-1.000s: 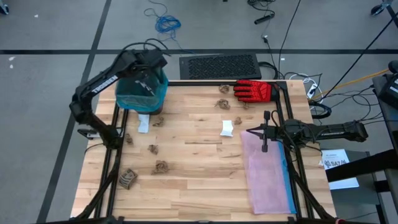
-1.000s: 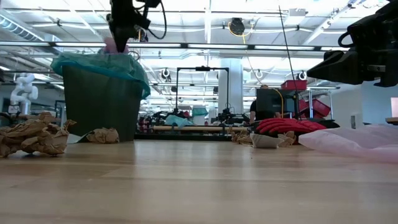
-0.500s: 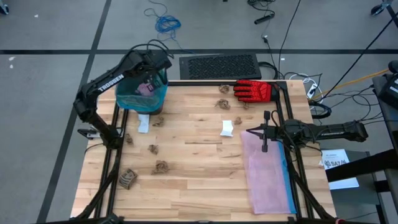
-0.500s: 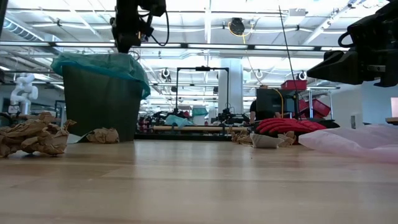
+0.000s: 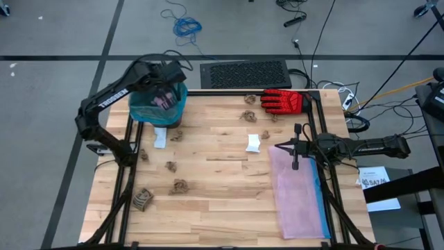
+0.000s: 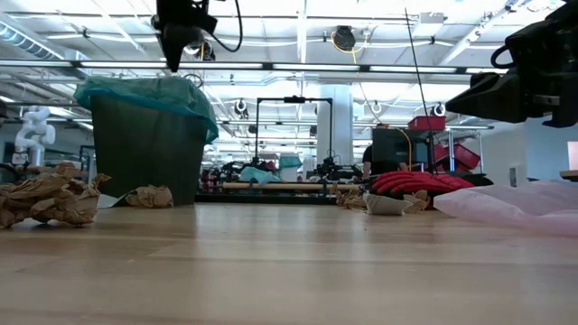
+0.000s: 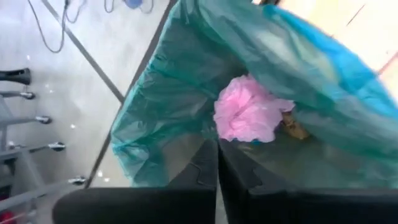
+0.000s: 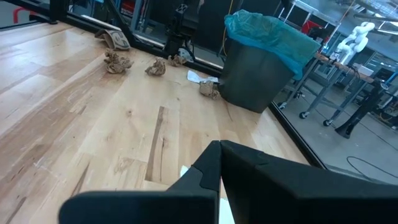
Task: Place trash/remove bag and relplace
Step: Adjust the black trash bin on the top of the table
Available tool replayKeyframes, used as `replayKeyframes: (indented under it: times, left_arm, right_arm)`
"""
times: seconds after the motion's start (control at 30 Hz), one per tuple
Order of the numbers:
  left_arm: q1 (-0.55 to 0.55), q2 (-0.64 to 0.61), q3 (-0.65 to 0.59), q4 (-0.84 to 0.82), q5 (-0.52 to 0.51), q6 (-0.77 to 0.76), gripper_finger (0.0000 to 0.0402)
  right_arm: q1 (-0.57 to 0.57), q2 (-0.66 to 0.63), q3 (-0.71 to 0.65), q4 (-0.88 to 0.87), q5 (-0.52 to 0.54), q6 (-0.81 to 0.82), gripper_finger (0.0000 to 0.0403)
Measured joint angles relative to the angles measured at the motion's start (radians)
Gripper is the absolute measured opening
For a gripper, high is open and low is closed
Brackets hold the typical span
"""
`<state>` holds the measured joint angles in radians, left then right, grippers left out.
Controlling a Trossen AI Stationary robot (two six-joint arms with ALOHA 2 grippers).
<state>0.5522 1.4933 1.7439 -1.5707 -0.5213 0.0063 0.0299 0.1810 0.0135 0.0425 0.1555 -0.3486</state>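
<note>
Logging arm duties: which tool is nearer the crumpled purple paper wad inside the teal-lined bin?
Left. The left tool hangs directly above the purple wad; the right tool sits across the table.
</note>
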Motion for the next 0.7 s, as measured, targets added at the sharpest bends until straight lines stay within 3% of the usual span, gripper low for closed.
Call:
replayKeyframes:
  times: [0.23,0.47,0.7]
  left_arm:
    - [-0.087,-0.017,0.000,0.000,0.314,-0.076,0.0002]
    - [-0.198,0.012,0.000,0.000,0.355,-0.118,0.0001]
    - [-0.214,0.034,-0.052,0.001,0.307,-0.159,0.0001]
  right_arm:
    - [0.000,0.000,0.000,0.015,0.000,-0.009,0.0000]
    - [0.000,0.000,0.000,0.015,0.000,-0.009,0.0000]
    - [0.000,0.000,0.000,0.015,0.000,-0.008,0.0000]
